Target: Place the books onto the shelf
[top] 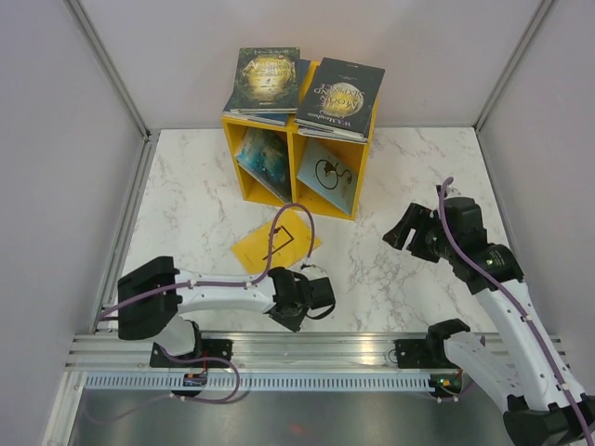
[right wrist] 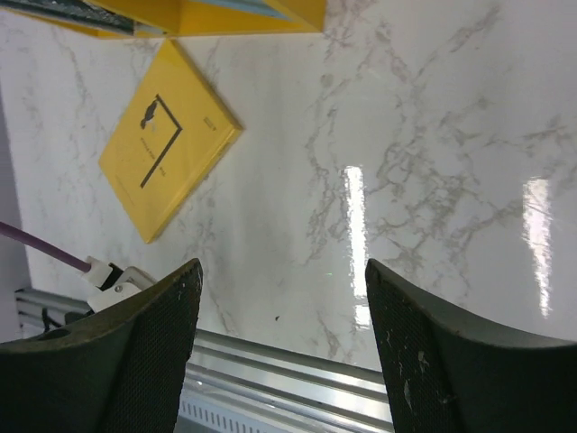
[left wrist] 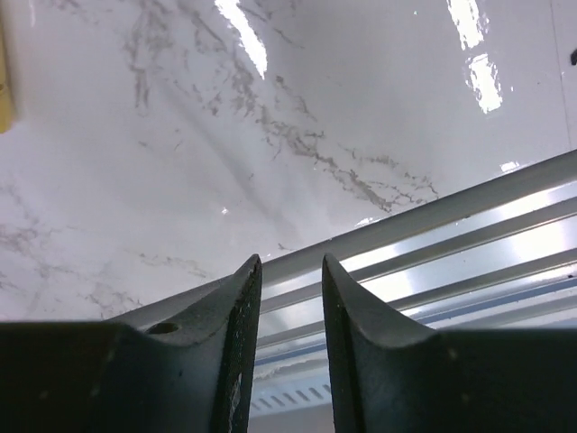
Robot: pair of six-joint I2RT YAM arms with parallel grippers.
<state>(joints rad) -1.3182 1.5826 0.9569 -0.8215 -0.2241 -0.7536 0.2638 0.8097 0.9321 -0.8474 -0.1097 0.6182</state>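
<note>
The marble table (top: 186, 204) is carrying every item. The yellow shelf (top: 291, 163) is standing at the middle of the table's far edge, with its two compartments facing the arms.

Two stacks are lying on its top. A dark green-gold book (top: 265, 79) is topping the left stack. A black book (top: 339, 93) is topping the right, and its gold lettering is appearing upside down and not reading reliably. The books beneath are showing only as edges.

A teal book (top: 262, 160) is leaning in the left compartment. A light blue book (top: 330, 175) bearing a black emblem is leaning in the right.

A yellow book (top: 270, 243) is lying flat on the table in front of the shelf, towards the near edge. Its black line drawing is showing, its print is too small to read, and a purple cable (top: 279, 223) is crossing it.

The left gripper (top: 307, 297) is sitting just beside that book at the near edge, jaws a narrow gap apart with nothing between them. The right gripper (top: 404, 230) is hovering over the table's right side, jaws spread wide and holding nothing.
</note>
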